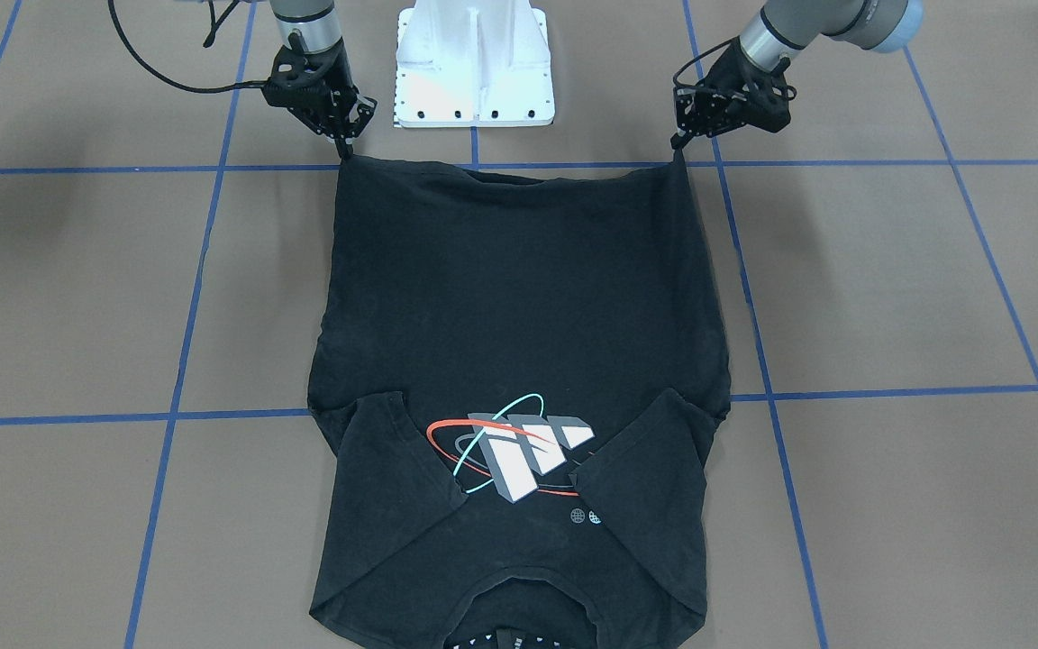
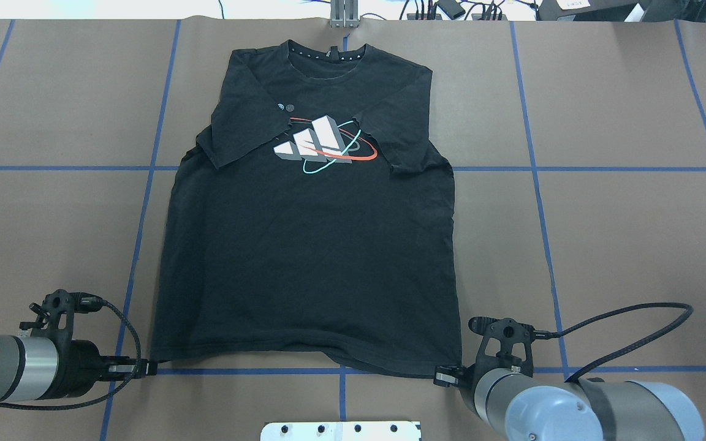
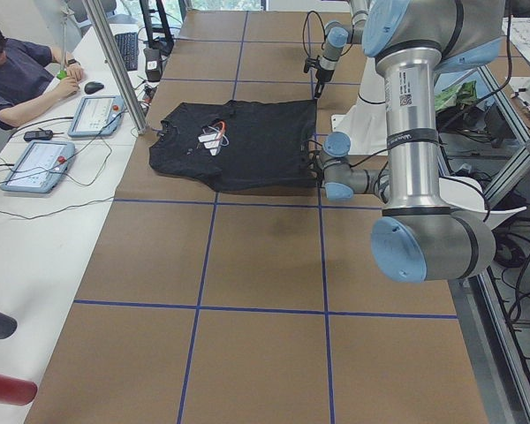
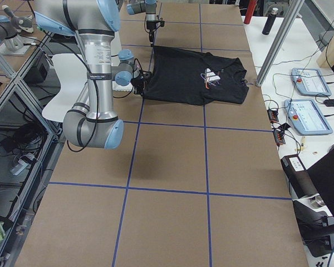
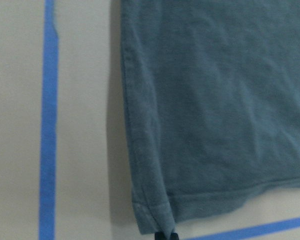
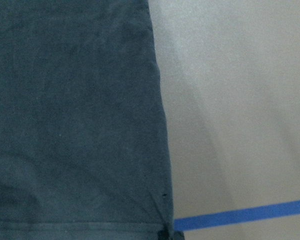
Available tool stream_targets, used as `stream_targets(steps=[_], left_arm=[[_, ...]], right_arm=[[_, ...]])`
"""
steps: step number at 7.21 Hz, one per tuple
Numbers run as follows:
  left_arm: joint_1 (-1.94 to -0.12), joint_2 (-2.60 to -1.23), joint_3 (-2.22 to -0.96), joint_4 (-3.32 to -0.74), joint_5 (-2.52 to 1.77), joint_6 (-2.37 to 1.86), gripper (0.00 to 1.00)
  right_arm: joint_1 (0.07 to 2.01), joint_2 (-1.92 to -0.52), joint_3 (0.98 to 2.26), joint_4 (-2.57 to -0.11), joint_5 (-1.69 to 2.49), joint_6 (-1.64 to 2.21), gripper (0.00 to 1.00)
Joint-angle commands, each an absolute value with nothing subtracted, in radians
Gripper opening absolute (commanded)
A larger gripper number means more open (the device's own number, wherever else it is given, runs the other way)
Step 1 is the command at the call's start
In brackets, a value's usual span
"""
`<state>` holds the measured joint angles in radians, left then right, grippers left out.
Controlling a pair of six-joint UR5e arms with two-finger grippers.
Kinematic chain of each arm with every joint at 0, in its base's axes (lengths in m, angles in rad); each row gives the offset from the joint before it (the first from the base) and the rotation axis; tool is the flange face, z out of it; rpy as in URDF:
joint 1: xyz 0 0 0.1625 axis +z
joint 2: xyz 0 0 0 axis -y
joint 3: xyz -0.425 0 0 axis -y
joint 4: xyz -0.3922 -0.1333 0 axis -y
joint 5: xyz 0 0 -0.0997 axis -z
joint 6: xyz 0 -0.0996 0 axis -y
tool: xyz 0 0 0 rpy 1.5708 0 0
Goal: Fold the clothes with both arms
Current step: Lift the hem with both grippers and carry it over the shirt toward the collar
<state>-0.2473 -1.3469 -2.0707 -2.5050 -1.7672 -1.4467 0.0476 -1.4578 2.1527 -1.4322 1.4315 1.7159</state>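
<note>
The black t-shirt [image 2: 304,245] lies flat and face up on the brown table, collar at the far side and both sleeves folded in over the chest graphic [image 2: 325,144]. My left gripper [image 2: 149,367] is shut on the near hem corner on its side, low at the table; in the front-facing view that left gripper [image 1: 681,142] pulls the corner into a point. My right gripper [image 2: 442,375] is shut on the other near hem corner, shown in the front-facing view by the right gripper [image 1: 345,147]. Each wrist view shows the hem corner [image 5: 155,220] and the cloth [image 6: 75,100] at its fingertips.
The white pedestal base [image 1: 474,63] stands just behind the hem between the arms. Blue tape lines [image 2: 537,168] grid the brown table. A metal post [image 3: 115,62] rises near the collar end. A person [image 3: 18,71] sits at a side desk with tablets [image 3: 35,163].
</note>
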Motion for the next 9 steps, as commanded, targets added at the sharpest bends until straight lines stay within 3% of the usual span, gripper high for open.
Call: stream_targets(steps=[1,5,7,9], left_arm=[[-0.242,-1.286,-2.191,-2.513,-1.887,-1.448,0.00],[-0.184,-1.097,-2.273,-2.782,-2.079,-1.448,0.00],[-0.201,-1.146,-2.261,-2.789,-2.071,-1.529,0.00],[-0.330,-1.205,-2.214,-2.784,-2.059,-1.529,0.00]], right_arm=[[0.010,-1.543,2.288,-1.431,1.534,1.698,0.00],[-0.172,-1.664,2.497,-1.433,1.537,1.700,0.00],[-0.045,-1.671,2.507,-1.450,1.539,1.700,0.00],[0.070,-1.652,2.493,-1.494,1.533,1.700,0.00]])
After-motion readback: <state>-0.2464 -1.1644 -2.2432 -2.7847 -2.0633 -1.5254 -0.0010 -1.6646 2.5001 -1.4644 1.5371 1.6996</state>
